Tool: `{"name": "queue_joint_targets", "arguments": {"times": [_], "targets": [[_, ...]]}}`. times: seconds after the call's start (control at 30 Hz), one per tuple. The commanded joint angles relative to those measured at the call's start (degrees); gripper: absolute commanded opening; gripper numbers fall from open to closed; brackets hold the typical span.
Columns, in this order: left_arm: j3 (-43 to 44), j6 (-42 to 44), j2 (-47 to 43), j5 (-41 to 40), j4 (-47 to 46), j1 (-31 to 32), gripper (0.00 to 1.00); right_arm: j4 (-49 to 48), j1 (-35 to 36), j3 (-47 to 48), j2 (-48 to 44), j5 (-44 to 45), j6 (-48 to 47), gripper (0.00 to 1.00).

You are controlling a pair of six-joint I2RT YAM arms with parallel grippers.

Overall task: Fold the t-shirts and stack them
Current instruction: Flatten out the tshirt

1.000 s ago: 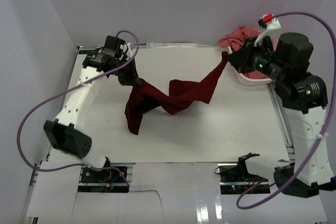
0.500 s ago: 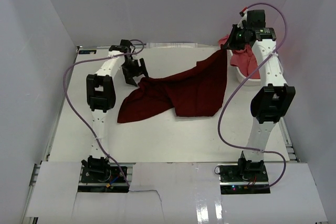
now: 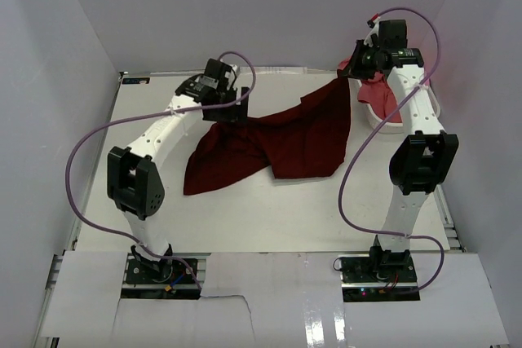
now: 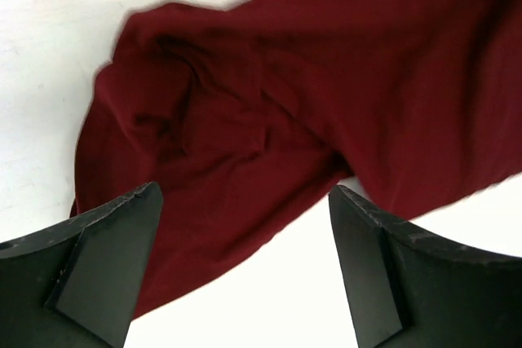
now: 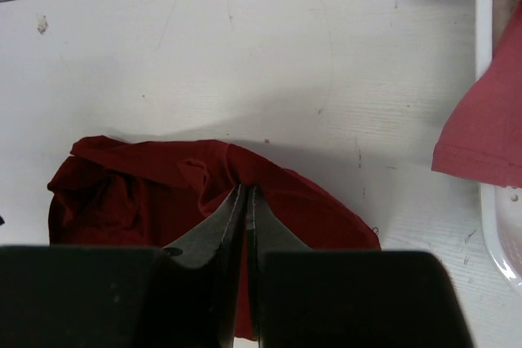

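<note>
The right gripper (image 5: 246, 199) pinches a corner of the maroon t-shirt (image 3: 285, 140) while the left gripper (image 4: 245, 230) hangs spread just above its bunched end, so a lone pull could drag it crumpled.

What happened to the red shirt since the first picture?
The left fingers let go and opened, so the dark maroon cloth t-shirt, stretched in the air before, dropped onto the white table. The right fingers stayed shut on its far corner. The coral pink cloth t-shirt stayed put.
</note>
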State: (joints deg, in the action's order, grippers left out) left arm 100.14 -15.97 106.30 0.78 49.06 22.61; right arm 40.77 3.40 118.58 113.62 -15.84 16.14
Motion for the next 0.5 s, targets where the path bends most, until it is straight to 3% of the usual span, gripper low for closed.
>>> {"name": "queue_joint_targets", "arguments": {"times": [0.0, 0.2, 0.47], "targets": [[-7.9, 7.0, -3.3, -9.8, -4.7, 3.1, 0.95, -2.9, -0.2, -1.6, -2.3, -1.4, 0.0, 0.08], [-9.2, 11.8, 2.4, -21.8, -5.2, 7.3, 0.95, -3.4, -0.1, -3.4, -1.9, -2.8, -0.2, 0.08], [-3.0, 15.2, 11.9, -24.5, -6.1, 11.0, 0.93, -4.9, 0.0, -5.5, -2.0, -4.1, -0.2, 0.08]]}}
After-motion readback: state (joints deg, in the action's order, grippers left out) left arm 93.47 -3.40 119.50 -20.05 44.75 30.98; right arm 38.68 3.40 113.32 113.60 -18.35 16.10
